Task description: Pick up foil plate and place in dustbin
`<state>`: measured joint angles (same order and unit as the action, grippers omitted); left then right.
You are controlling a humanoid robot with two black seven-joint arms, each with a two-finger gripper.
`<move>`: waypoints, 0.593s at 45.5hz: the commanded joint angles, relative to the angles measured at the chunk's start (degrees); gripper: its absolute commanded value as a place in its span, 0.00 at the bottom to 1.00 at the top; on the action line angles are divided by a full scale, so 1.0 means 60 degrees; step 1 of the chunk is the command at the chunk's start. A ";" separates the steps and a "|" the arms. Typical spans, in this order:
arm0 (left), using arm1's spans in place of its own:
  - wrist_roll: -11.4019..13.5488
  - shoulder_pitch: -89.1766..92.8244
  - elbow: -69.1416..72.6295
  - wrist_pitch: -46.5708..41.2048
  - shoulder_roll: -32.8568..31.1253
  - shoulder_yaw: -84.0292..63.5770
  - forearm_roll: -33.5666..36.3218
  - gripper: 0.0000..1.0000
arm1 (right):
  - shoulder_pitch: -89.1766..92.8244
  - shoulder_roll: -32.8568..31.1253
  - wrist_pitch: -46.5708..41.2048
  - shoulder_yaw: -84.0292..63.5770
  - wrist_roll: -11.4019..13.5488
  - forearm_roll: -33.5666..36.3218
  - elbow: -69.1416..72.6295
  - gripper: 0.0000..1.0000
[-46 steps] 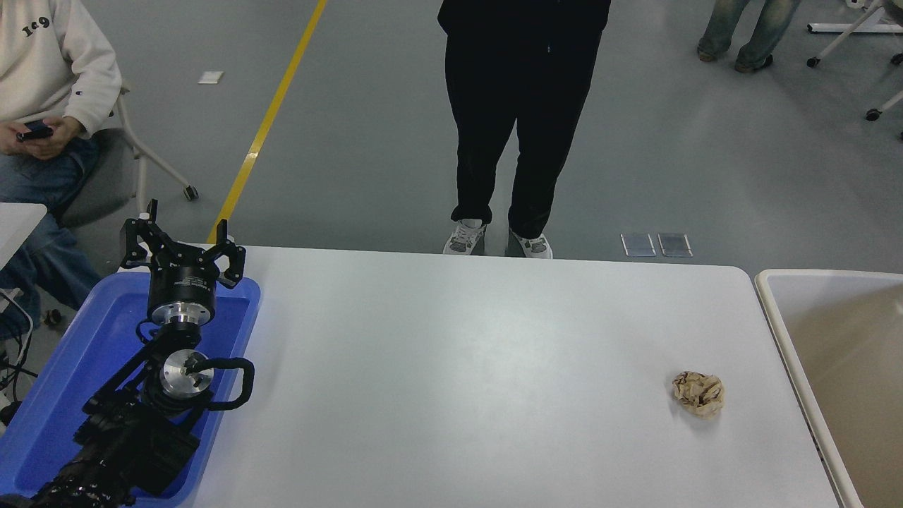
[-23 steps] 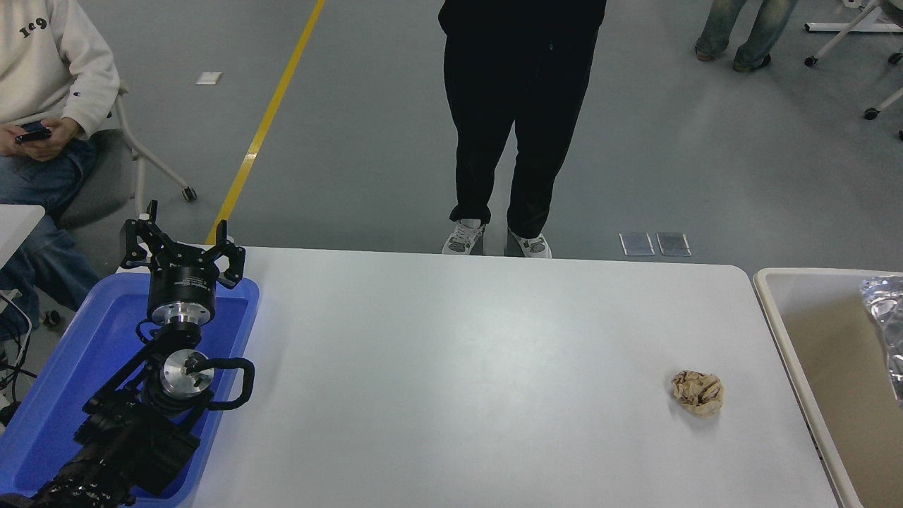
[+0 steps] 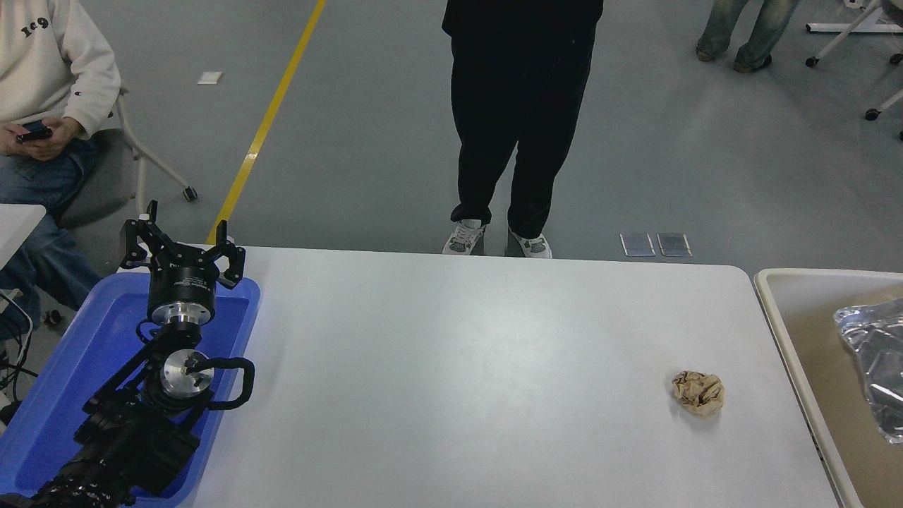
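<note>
At the lower left, the left gripper [image 3: 180, 243] is parked above the far end of a blue tray [image 3: 63, 367], its fingers [image 3: 224, 248] spread apart and released, with nothing between them. To the right of those fingers runs a long bare stretch of the white surface [image 3: 458, 367], and beyond its far edge a person in black trousers [image 3: 518, 120] stands facing the robot. Further right, well apart from the fingers, a small crumpled brown paper ball [image 3: 698, 393] lies alone, close to the surface's right end. Furthest from the fingers, at the picture's right edge, the foil plate [image 3: 875, 360] sits within the outline of the dustbin [image 3: 779, 310], over its beige inside and partly cut off by the frame; whether it rests on the bottom or is held cannot be told, since the right arm is out of view. The foil plate looks very light and thin, easily dented and crushed, with a slick skin; I judge its wrinkled rim the best place to pinch, gently, as the embossed middle would buckle. With it in the dustbin, the task appears nearly or wholly done.
</note>
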<state>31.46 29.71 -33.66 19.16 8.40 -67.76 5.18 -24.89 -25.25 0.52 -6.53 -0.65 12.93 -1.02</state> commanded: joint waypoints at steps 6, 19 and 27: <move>0.0000 0.0000 0.0000 0.0000 -0.0009 0.0000 0.0000 0.99 | 0.0004 -0.0156 -0.0101 -0.0054 -0.0010 -0.0017 -0.0078 1.00; 0.0000 0.0000 0.0000 0.0000 0.0006 0.0000 0.0000 0.99 | -0.0626 -0.0668 -0.0657 -0.0390 -0.0010 -0.0705 0.0053 1.00; 0.0000 0.0000 0.0000 0.0000 0.0006 0.0000 0.0000 0.99 | -0.1504 -0.1532 -0.0877 -0.0830 -0.0010 -0.0764 0.1136 1.00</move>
<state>31.46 29.71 -33.66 19.16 8.40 -67.76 5.18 -28.57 -29.50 -2.78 -8.86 -0.71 9.93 0.36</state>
